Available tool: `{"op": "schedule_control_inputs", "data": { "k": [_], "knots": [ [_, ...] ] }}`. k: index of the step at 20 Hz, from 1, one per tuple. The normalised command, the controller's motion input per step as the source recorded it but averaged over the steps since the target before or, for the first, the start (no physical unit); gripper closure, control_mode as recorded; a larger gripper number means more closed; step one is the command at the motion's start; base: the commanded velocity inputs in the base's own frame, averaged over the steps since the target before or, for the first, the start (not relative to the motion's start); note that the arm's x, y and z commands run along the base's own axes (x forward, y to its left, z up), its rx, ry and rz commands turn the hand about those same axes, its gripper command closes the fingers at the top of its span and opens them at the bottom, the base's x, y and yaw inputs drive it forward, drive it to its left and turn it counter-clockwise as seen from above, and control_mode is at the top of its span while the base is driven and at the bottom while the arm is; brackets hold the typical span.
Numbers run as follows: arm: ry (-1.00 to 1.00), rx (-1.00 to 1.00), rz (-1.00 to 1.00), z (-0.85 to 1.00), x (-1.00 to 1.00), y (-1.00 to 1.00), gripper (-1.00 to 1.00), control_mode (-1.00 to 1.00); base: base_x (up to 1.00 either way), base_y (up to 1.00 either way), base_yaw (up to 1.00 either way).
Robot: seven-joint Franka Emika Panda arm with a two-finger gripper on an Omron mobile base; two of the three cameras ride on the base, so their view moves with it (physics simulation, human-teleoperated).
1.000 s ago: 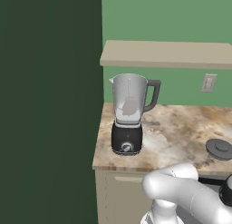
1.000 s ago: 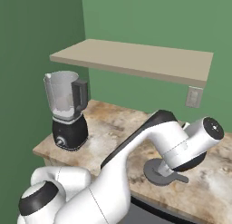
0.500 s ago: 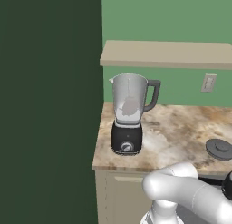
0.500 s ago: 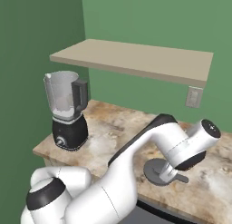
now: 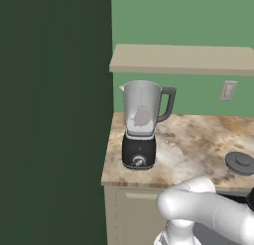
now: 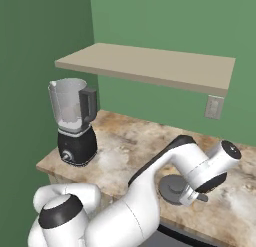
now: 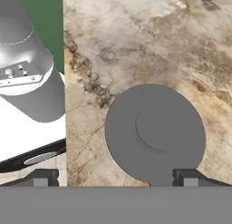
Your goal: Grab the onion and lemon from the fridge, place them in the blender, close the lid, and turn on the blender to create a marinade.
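The blender (image 5: pixel 141 122) stands on the counter's left end, a clear jug on a black base with no lid on its mouth; the right base view shows the blender (image 6: pixel 74 122) too. The dark grey lid (image 5: pixel 240 162) lies flat on the counter to the right. My gripper (image 7: pixel 115 178) is open and hovers low over the lid (image 7: pixel 155 132), whose disc reaches the right fingertip (image 7: pixel 190 177). From the right base, the gripper (image 6: pixel 194 197) hides part of the lid (image 6: pixel 169 187). Something pinkish, likely the onion, shows through the jug; lemon and fridge are out of view.
A beige shelf (image 5: pixel 183 58) juts from the green wall above the counter (image 5: pixel 198 140). A wall outlet (image 5: pixel 227 90) sits under it at the right. A tall dark green panel (image 5: pixel 49 115) borders the counter's left end.
The hand has sunk a little closer to the lid, jaws still wide. Blender and lid have not moved.
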Motion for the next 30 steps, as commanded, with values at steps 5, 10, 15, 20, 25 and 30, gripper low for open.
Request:
{"op": "schedule_control_inputs", "data": {
  "k": [5,10,15,20,25,30],
  "knots": [
    [0.09,0.00,0.00,-0.19,0.12,-0.33,-1.00,-1.00,0.00,0.00,0.00],
    [0.10,0.00,0.00,-0.09,0.13,-0.20,-1.00,-1.00,0.00,0.00,0.00],
    [0.07,0.00,0.02,-0.10,0.06,-0.07,-1.00,-1.00,0.00,0.00,0.00],
    [0.02,0.00,0.01,-0.27,0.02,0.00,-1.00,-1.00,0.00,0.00,0.00],
    [0.00,0.00,0.00,-0.30,0.15,0.00,-1.00,-1.00,0.00,0.00,0.00],
    [0.00,0.00,0.00,-0.13,0.21,0.00,-1.00,-1.00,0.00,0.00,0.00]
  ]
}}
